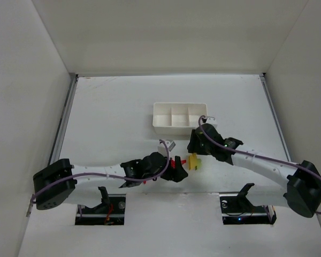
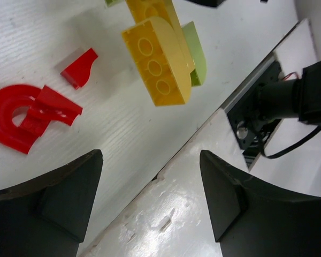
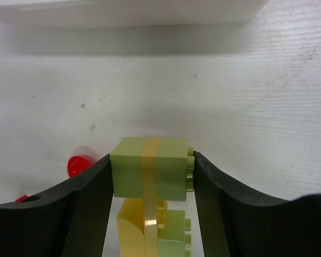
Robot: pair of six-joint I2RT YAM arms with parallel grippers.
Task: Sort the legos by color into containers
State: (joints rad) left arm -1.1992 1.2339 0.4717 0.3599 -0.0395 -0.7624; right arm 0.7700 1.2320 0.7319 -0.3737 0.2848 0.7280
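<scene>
My right gripper [image 1: 195, 151] [image 3: 152, 163] is shut on a joined clump of pale green and yellow legos [image 3: 150, 168], both fingers pressing its green top block. The clump shows as yellow [image 1: 193, 161] in the top view and as a yellow brick [image 2: 158, 64] with a green piece [image 2: 197, 53] in the left wrist view. My left gripper [image 1: 177, 172] [image 2: 150, 160] is open and empty, just near-side of the red legos: a half-disc [image 2: 10, 120] with a wedge [image 2: 56, 107] on it and a separate wedge [image 2: 79, 68]. The white three-compartment tray [image 1: 179, 126] stands behind.
A red piece [image 3: 77, 165] lies left of the right gripper's fingers. The tray's near wall [image 3: 123, 13] runs along the top of the right wrist view. The table's front edge lies in front of the left gripper, and the right arm's base mount [image 2: 262, 123] to its front right. White walls enclose the table.
</scene>
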